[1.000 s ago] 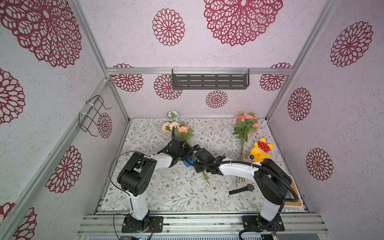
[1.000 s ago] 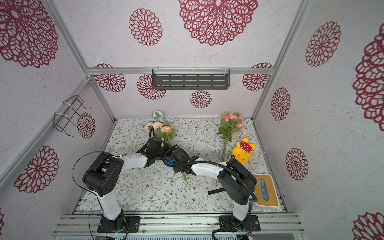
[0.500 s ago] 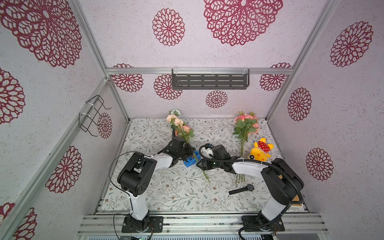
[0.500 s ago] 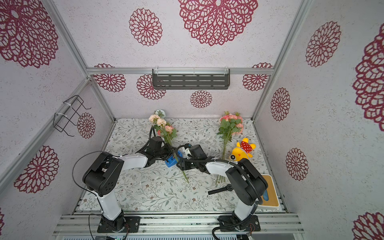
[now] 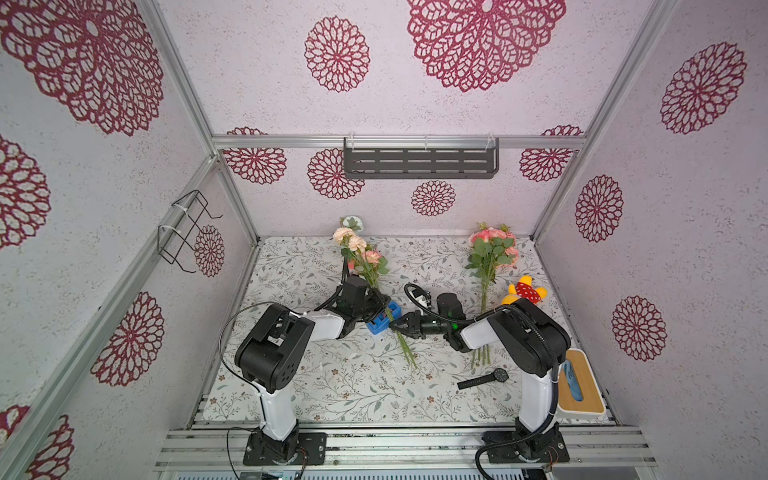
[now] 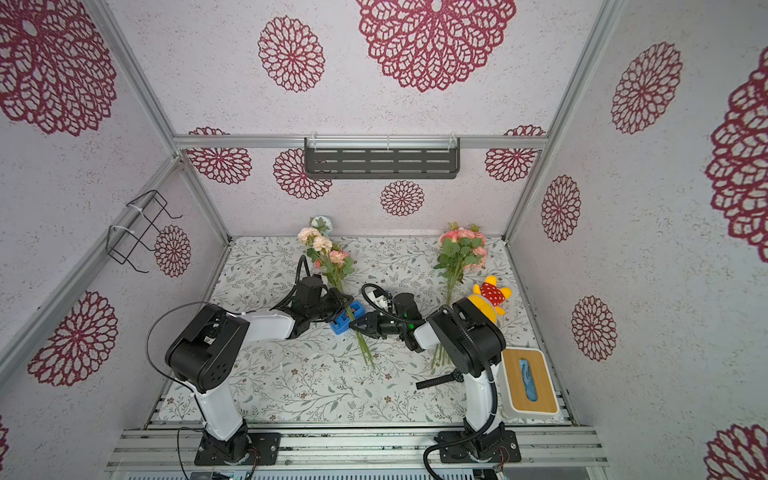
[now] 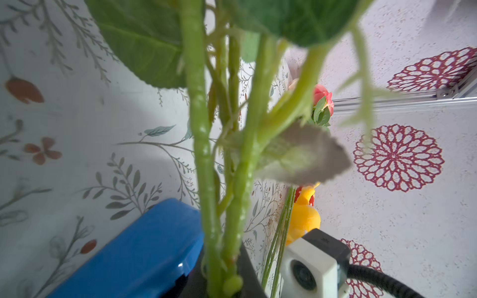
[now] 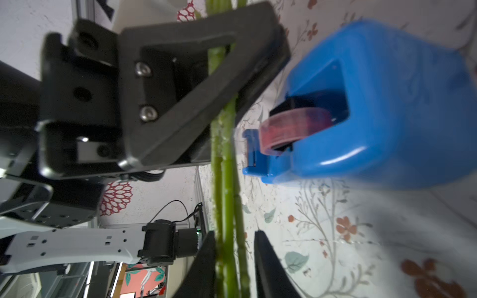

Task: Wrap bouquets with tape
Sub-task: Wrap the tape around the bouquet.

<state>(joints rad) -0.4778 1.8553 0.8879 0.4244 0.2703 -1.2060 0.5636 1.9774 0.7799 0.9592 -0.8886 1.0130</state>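
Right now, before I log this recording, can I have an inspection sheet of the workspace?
Surface: floral mat.
Job's things: held bouquet beside blue tape dispenser; second bouquet lying apart.
Clutter: black watch, yellow plush, wood-topped box.
End effectors: left end effector shut on held bouquet's stems; right end effector closing on them nearer the cut ends.
Cables: left cable loop, right cable loop.
Surroundings: grey shelf, wire rack, patterned walls.

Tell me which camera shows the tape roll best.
Right wrist: the roll sits close, its reddish core clear in the blue dispenser. Both top views show only the small dispenser, roll indistinct; left wrist catches just its blurred shell.
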